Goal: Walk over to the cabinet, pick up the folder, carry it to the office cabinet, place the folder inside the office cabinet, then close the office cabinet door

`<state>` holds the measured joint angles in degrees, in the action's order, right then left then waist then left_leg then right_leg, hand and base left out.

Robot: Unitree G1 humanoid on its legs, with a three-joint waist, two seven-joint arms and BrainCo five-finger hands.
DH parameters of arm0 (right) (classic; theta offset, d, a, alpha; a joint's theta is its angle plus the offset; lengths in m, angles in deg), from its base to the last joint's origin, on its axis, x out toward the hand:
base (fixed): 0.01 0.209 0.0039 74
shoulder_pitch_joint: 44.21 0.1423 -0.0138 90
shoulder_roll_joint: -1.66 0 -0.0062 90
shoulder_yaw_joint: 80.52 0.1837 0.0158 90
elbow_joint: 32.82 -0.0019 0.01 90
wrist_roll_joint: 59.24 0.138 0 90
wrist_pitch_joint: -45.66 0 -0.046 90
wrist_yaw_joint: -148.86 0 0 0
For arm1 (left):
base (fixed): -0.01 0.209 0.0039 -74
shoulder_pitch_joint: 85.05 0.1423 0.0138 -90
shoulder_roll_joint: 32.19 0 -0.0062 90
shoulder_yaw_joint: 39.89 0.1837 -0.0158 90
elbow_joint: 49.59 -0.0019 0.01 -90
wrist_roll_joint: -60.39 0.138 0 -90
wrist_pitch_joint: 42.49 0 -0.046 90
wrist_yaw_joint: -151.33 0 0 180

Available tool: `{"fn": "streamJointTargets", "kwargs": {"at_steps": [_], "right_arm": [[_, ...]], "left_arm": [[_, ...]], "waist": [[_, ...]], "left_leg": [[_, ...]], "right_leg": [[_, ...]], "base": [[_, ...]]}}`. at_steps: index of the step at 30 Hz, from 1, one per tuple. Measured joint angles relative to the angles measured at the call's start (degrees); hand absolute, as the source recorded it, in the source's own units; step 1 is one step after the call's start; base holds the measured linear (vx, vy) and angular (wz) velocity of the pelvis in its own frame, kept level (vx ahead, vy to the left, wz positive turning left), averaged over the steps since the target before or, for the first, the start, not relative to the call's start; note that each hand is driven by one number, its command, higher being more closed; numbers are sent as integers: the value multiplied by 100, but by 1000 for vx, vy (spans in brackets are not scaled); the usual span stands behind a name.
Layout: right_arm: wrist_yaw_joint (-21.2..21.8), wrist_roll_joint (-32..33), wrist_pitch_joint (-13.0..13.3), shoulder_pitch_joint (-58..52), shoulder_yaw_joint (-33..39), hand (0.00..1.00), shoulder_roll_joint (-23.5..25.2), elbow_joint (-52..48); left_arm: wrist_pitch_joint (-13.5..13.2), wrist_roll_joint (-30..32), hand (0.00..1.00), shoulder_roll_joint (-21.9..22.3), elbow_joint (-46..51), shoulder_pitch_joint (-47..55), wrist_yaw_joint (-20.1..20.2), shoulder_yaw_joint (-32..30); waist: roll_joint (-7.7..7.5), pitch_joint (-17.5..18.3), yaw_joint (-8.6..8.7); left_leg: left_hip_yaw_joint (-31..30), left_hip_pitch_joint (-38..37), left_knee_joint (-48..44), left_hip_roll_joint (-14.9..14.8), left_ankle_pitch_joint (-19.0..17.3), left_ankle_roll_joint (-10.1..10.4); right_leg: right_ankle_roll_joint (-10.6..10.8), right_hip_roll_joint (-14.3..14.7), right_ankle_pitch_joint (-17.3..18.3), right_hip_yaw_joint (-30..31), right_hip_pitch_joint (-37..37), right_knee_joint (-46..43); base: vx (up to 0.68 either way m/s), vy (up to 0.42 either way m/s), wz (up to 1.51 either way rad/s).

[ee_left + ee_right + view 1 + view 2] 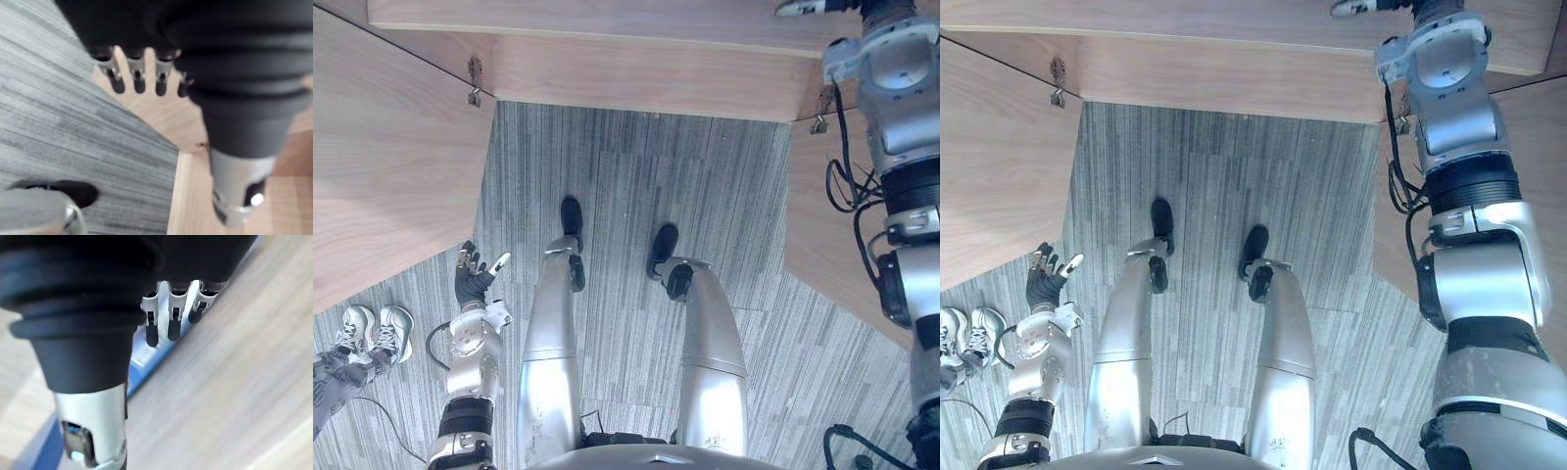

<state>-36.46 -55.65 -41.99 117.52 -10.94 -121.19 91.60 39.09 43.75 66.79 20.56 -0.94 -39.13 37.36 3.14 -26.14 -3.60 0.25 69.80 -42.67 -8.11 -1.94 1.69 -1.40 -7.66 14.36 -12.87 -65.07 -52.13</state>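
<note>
A blue folder [146, 364] with a white label lies flat on the pale wood shelf [234, 372] of the cabinet. My right hand [171, 308] is stretched out over it, fingers straight, their dark tips resting on the folder and the thumb close to its near edge. In the eye views that arm reaches up and forward, and the right hand [1356, 8] just shows over the cabinet's wooden front [607, 39]. My left hand [470, 279] hangs low at my left side beside the left door, fingers spread and holding nothing.
The cabinet's left door [382, 166] and right door [832, 235] both stand open on either side of me, with metal hinges [475, 83] at the corners. Grey striped carpet [626, 176] lies between them. A person's white shoes [377, 328] stand at the lower left.
</note>
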Motion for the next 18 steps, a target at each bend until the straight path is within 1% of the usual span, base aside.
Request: {"fn": "streamJointTargets", "kwargs": {"at_steps": [1,2,4,6,10,11,13,14,15,16,17,18], "right_arm": [[94,-211,-9,-31,-39,0,-18,-9],[127,-289,-10,-67,-65,0,-18,-10],[188,-485,-18,-313,-181,0,-19,-15],[221,-627,-33,-463,-180,0,-24,-47],[219,-632,-51,-1025,47,0,-145,-950],[180,-633,-31,-1296,314,0,-126,-1319],[77,-649,-21,-1670,618,0,-110,-1747],[8,-736,-17,-1928,881,0,-78,-1997],[-97,-810,-12,-2125,1132,0,22,-2181],[-268,-860,-9,-2385,1551,0,291,-2463],[-316,-862,-3,-2420,1610,0,342,-2506],[-488,-886,-3,-2525,1776,0,532,-2645]], "left_arm": [[13,1,0,-63,0,-39,18,-17],[28,1,0,-112,0,-55,32,-21],[49,3,0,-229,-1,-82,81,-88],[54,3,0,-248,-2,-82,83,-88],[63,4,0,-244,6,-74,85,-138],[63,8,0,-226,23,-74,85,-183],[66,33,0,-163,29,-68,80,-286],[66,89,0,-122,35,-64,75,-328],[67,120,0,-97,54,-51,70,-334],[75,131,0,-66,77,-41,65,-331],[78,137,0,-65,79,-41,62,-331],[84,220,0,-62,100,-41,43,-331]], "waist": [[-43,23,9],[-80,42,17],[-256,136,27],[-327,176,25],[-328,176,17],[-328,176,2],[-328,176,-9],[-328,176,-12],[-328,176,-8],[-329,176,6],[-329,176,7],[-329,176,26]], "left_leg": [[18,-2,24,-8,3,-4],[27,-2,43,-11,10,-12],[46,-24,105,-14,28,-17],[51,-43,101,-14,28,-18],[56,-89,114,-14,20,-28],[66,-86,114,-14,16,-34],[83,-86,135,-14,11,-41],[99,-86,155,-14,9,-45],[106,-87,160,-14,8,-47],[118,-88,156,-14,-2,-61],[119,-89,156,-14,-3,-63],[125,-92,154,-14,-4,-65]], "right_leg": [[4,3,-6,3,-6,27],[4,6,-11,4,-10,41],[-7,10,-29,2,-3,100],[-3,11,-32,-3,28,128],[27,11,-48,-17,109,204],[33,10,-51,-15,109,216],[61,10,-44,-6,109,240],[78,7,-36,1,109,253],[83,5,-36,3,109,263],[90,3,-32,11,109,263],[90,3,-32,13,109,263],[90,2,-32,21,108,258]], "base": [[-9,-5,-4],[0,0,0],[0,0,0],[0,0,0],[0,0,0],[0,0,0],[0,0,0],[0,0,0],[0,0,0],[0,0,0],[0,0,0],[0,0,0]]}}
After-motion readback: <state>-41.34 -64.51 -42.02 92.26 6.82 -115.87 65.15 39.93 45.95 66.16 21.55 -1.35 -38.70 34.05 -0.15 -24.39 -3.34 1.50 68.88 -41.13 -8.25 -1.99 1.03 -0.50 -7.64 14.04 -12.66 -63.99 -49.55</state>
